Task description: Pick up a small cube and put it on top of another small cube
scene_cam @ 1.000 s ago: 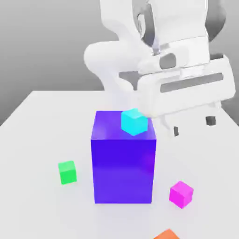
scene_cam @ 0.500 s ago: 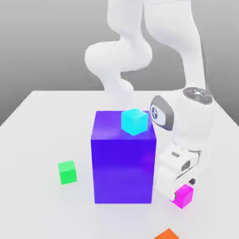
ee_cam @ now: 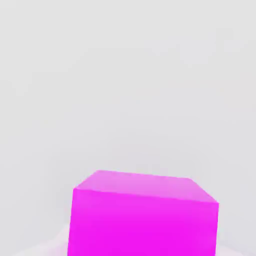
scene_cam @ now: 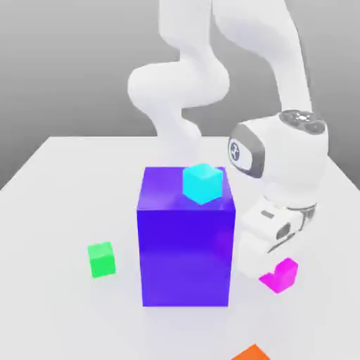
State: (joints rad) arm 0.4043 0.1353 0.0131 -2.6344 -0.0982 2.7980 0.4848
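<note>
Gripper (scene_cam: 271, 271) low at the counter (scene_cam: 63, 204), clamped narrow on the small glossy magenta cube (scene_cam: 280, 275), which is just off the exterior view's right of the big purple block (scene_cam: 185, 242). Grasp apparently made; lift begun, carry and stacking still ahead. Small bright green cube (scene_cam: 101, 259) bare on the counter, well apart across the purple block, nothing on top yet. Cyan cube (scene_cam: 202, 183) perched on the purple block. No containers present.
</note>
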